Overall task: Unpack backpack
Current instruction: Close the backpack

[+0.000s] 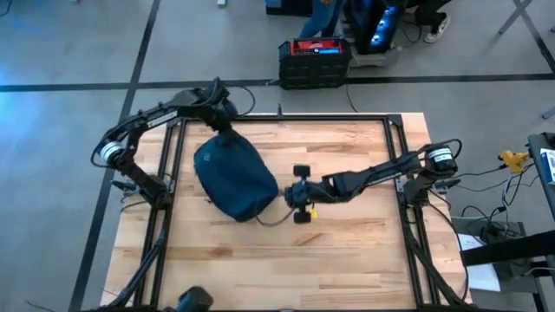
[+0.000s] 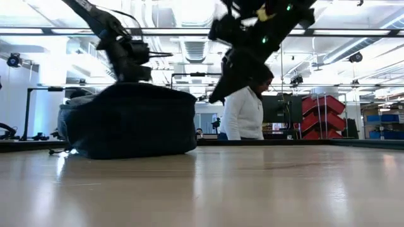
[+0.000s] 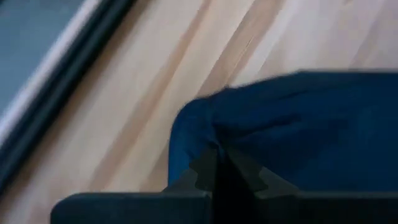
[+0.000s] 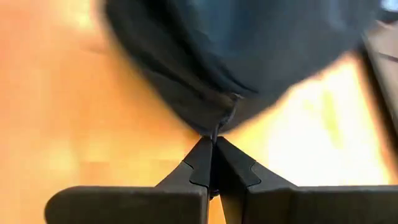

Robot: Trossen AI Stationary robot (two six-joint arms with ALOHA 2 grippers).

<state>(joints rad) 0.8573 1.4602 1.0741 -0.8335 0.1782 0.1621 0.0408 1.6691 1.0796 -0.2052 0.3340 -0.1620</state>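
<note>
The dark navy backpack (image 1: 234, 178) lies on its side on the wooden table, left of the middle, and its underside rests on the tabletop (image 2: 129, 123). My left gripper (image 1: 227, 132) is shut at the backpack's far end, coming down onto it (image 2: 129, 75). My right gripper (image 1: 290, 198) is shut at the backpack's right side, reaching in from the table's right. A thin dark cord (image 1: 273, 218) curves near the right gripper. My left gripper pinches a raised fold of the blue fabric (image 3: 211, 134) at the backpack's far end between its two fingers. The fingers (image 3: 205, 168) slant steeply down from above. The backpack's underside stays on the table. My right gripper pinches a thin dark tab or cord (image 4: 219, 127) that sticks out from a puckered spot on the backpack's right side, only at its fingertips (image 4: 202, 155). The fingers slant down from the table's right. The fabric there is gathered toward the fingers.
A black metal frame (image 1: 173, 173) runs along the table's edges. A black box with a red top (image 1: 314, 59) stands on the floor beyond the far edge. A person in white (image 2: 243, 113) stands behind the table. Bare wood lies toward the near edge (image 1: 286, 269).
</note>
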